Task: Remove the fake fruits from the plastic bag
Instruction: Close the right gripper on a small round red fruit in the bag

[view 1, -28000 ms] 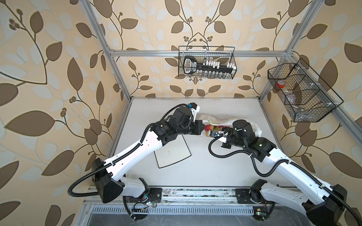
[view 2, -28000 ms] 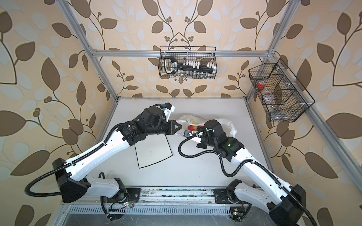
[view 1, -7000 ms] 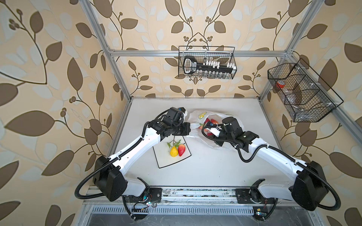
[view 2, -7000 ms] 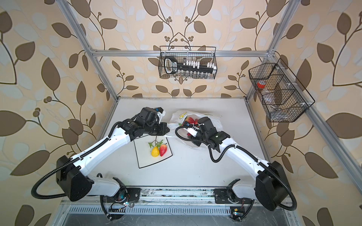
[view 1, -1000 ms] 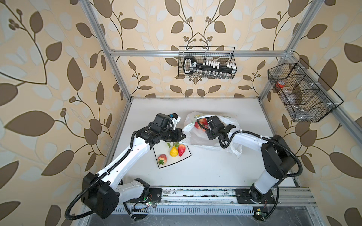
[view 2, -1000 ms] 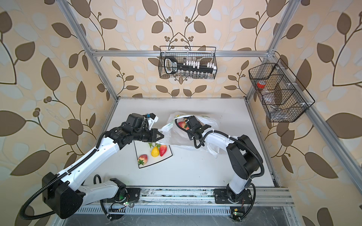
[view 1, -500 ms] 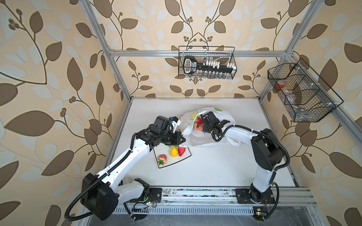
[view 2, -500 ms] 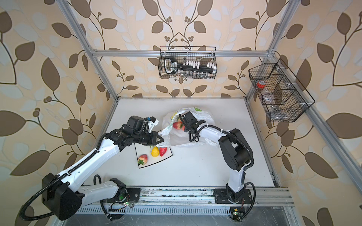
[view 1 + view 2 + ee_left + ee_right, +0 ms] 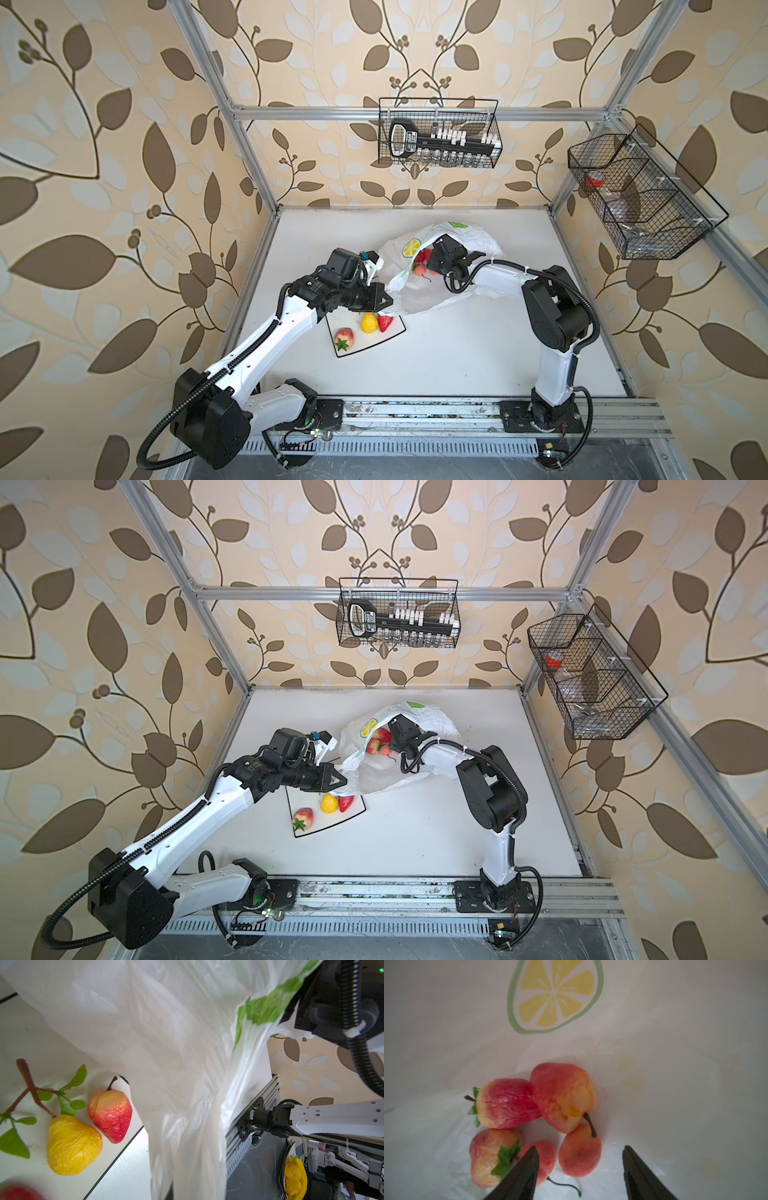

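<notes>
The plastic bag (image 9: 419,293) (image 9: 374,776) lies mid-table with its mouth held up. My left gripper (image 9: 387,300) (image 9: 343,780) is shut on the bag's edge; in the left wrist view the bunched film (image 9: 187,1157) hides the jaws. My right gripper (image 9: 579,1147) (image 9: 429,266) is inside the bag and open. Its fingertips straddle a small orange-pink fruit (image 9: 579,1153) without touching it. Two strawberries (image 9: 506,1103) and a red-yellow pear-shaped fruit (image 9: 562,1095) lie just beyond. On the plate (image 9: 368,345) rest a strawberry (image 9: 344,336), a yellow pear (image 9: 368,323) and a red fruit (image 9: 385,323).
A wire basket (image 9: 438,133) hangs on the back wall and another (image 9: 640,195) on the right wall. Aluminium posts frame the table, and a rail (image 9: 415,411) with both arm bases runs along the front. The bag's lower edge overhangs the plate's far corner.
My left gripper has pulled the bag's edge up and toward the plate, opening the mouth. My right gripper has pushed deeper into the bag and its jaws have widened.
</notes>
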`<state>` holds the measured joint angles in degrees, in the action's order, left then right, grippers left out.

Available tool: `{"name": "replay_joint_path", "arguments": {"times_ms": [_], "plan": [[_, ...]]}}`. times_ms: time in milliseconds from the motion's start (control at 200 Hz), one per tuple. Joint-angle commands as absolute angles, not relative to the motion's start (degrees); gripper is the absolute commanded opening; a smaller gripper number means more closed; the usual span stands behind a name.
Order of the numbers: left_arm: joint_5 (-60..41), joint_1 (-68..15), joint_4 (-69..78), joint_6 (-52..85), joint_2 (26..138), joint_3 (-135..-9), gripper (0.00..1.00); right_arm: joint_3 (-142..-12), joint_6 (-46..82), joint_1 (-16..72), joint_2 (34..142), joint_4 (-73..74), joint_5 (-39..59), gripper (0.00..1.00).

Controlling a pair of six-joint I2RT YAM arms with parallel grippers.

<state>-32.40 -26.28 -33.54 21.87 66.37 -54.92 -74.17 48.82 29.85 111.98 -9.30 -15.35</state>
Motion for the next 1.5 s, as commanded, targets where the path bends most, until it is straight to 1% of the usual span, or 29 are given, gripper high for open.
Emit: {"name": "replay_joint_path", "arguments": {"times_ms": [0, 100, 325, 555, 780, 935, 1130, 1495], "plan": [[-34.5, -26.5, -34.8, 20.4, 64.5, -53.7, 0.0, -75.7, 52.3, 29.7, 114.9, -5.0, -12.9, 0.66], [-34.2, -26.5, -35.2, 20.1, 64.2, -54.0, 0.0, -77.3, 54.5, 29.7, 116.9, -6.5, -13.7, 0.64], [-33.3, -26.5, -35.7, 19.8, 63.5, -54.3, 0.0, -77.5, 55.3, 29.6, 118.6, -8.1, -16.1, 0.56], [-32.9, -26.5, -36.0, 20.1, 63.2, -54.7, 0.0, -79.4, 54.1, 29.5, 121.5, -9.1, -14.7, 0.54], [-32.5, -26.5, -36.1, 21.4, 63.1, -55.5, 0.0, -79.6, 54.8, 29.5, 121.4, -9.1, -13.6, 0.41], [-31.4, -26.5, -34.7, 24.1, 62.7, -56.1, 0.0, -79.4, 54.1, 29.5, 118.7, -8.5, -13.1, 0.36], [-27.0, -26.5, -33.2, 29.0, 62.4, -56.9, 0.0, -76.4, 53.0, 29.5, 112.4, -6.8, -11.1, 0.35], [-25.5, -26.5, -31.2, 31.9, 65.6, -60.3, 0.0, -67.6, 49.4, 29.0, 100.7, -4.7, 0.0, 0.35]]}}
